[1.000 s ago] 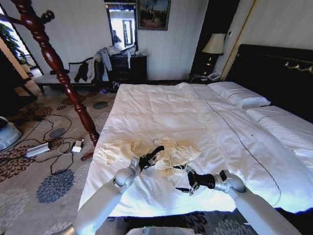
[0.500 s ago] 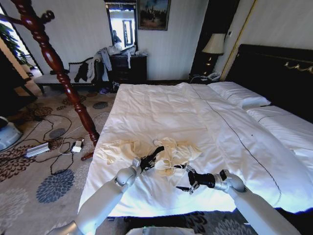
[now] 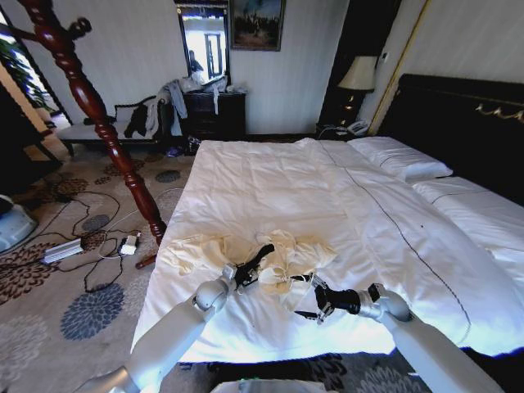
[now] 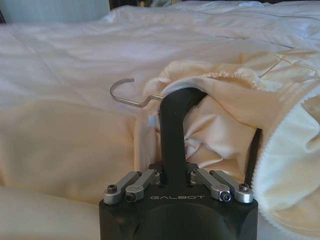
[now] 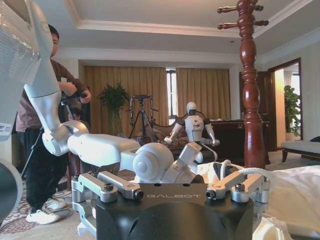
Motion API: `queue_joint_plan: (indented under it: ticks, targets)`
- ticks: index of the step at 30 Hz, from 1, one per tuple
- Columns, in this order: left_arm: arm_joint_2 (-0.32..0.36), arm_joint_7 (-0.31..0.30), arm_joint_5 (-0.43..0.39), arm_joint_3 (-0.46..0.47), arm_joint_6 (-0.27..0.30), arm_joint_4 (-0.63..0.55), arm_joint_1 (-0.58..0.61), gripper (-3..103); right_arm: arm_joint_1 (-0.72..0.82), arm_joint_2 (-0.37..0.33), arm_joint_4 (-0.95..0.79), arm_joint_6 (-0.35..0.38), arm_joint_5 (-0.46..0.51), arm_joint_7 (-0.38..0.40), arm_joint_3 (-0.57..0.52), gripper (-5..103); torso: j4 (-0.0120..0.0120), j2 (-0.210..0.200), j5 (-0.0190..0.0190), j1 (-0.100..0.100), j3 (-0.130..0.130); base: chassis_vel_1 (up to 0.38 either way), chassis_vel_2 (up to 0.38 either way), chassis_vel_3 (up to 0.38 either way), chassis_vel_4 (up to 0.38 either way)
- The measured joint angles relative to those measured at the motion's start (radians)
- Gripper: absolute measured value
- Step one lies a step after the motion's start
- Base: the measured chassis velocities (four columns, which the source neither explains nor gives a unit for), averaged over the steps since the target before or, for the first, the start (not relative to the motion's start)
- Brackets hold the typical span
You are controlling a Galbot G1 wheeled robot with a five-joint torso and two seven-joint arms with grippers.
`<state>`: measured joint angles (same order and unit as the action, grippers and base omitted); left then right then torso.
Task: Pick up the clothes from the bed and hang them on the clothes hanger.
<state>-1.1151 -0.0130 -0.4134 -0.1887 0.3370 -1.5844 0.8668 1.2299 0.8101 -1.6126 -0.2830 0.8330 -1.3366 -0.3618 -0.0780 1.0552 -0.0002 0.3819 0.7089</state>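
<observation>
White-quilted bed [image 3: 270, 188]: cream clothes [image 3: 246, 250] crumpled near its foot. Left gripper [image 3: 250, 268] clamps the black clothes hanger [image 4: 175, 120], partly inside the garment. Right gripper [image 3: 307, 299] alongside, fingers spread, empty.

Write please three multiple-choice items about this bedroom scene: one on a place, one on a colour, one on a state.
1. Where does the pale cream-yellow thin garment lie?
A. on the white-quilted bed
B. on the carpet
C. on the bench

2. What colour is the hook of the black broad-shouldered hanger?
A. red
B. silver
C. gold

3. What is the left gripper doing?
A. hanging open above the pillows
B. resting on the floor
C. gripping the hanger

Answers:
1 A, the head view shows the garment crumpled on the quilt near the foot.
2 B, the left wrist view shows a silver wire hook.
3 C, its fingers close on the black hanger.
</observation>
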Motion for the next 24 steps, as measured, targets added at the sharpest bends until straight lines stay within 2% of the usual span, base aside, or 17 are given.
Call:
queue_joint_plan:
  ticks: [2,3,6,7,11,13,15,17,20,21,23,24]
  targets:
    - [0.009,-0.005,0.082,0.004,-0.035,-0.01,0.006,19,0.0,0.004,0.0,-0.003,0.0,0.006,0.0,100,0.0002,0.0,0.0001,0.0,0.0,0.0,0.0,0.0,0.0]
    - [0.009,-0.005,0.082,0.004,-0.035,-0.01,0.006,19,0.0,0.004,0.0,-0.003,0.0,0.006,0.0,100,0.0002,0.0,0.0001,0.0,0.0,0.0,0.0,0.0,0.0]
    - [0.015,-0.01,0.182,0.016,-0.065,-0.022,0.024,19,0.001,0.007,0.0,-0.004,0.0,0.009,-0.003,100,0.0002,0.0,0.0001,0.0,0.0,0.0,0.0,0.0,0.0]
    - [0.015,-0.01,0.182,0.016,-0.065,-0.022,0.024,19,0.001,0.007,0.0,-0.004,0.0,0.009,-0.003,100,0.0002,0.0,0.0001,0.0,0.0,0.0,0.0,0.0,0.0]
    - [0.018,-0.03,0.331,0.057,-0.128,-0.03,0.048,19,0.004,0.007,-0.001,-0.006,0.0,0.009,-0.008,100,0.0002,0.0,0.0,0.0,0.0,0.0,0.0,0.0,0.0]
    - [0.019,-0.032,0.35,0.064,-0.139,-0.031,0.05,19,0.004,0.007,-0.002,-0.007,0.0,0.009,-0.008,100,0.0002,0.0,0.0,0.0,0.0,0.0,0.0,0.0,0.0]
    - [0.03,-0.034,0.412,0.091,-0.185,-0.046,0.059,19,0.004,0.007,-0.004,-0.009,0.0,0.02,-0.009,100,0.0002,0.0,0.0,0.0,0.0,0.0,0.0,0.0,0.0]
    - [0.037,-0.034,0.424,0.1,-0.203,-0.056,0.063,19,0.005,0.007,-0.007,-0.01,0.001,0.036,-0.009,100,0.0002,0.0,0.0001,0.0,0.0,0.0,0.0,0.0,0.0]
    - [0.075,-0.022,0.435,0.131,-0.262,-0.111,0.074,19,0.014,0.004,-0.036,-0.013,0.025,0.177,-0.003,100,0.0001,0.0,0.0,0.0,0.0,0.0,0.0,0.0,0.0]
    - [0.075,-0.022,0.435,0.131,-0.262,-0.111,0.074,19,0.014,0.004,-0.036,-0.013,0.025,0.177,-0.003,100,0.0001,0.0,0.0,0.0,0.0,0.0,0.0,0.0,0.0]
    - [0.103,-0.012,0.441,0.15,-0.309,-0.143,0.083,19,0.019,0.003,-0.065,-0.017,0.059,0.318,0.01,100,0.0001,0.0,0.0002,0.0,0.0,0.0,0.0,0.0,0.0]
    - [0.118,-0.009,0.446,0.16,-0.337,-0.156,0.087,19,0.02,0.003,-0.085,-0.019,0.08,0.416,0.017,100,0.0002,0.0,0.0001,0.0,0.0,0.0,0.0,0.0,0.0]
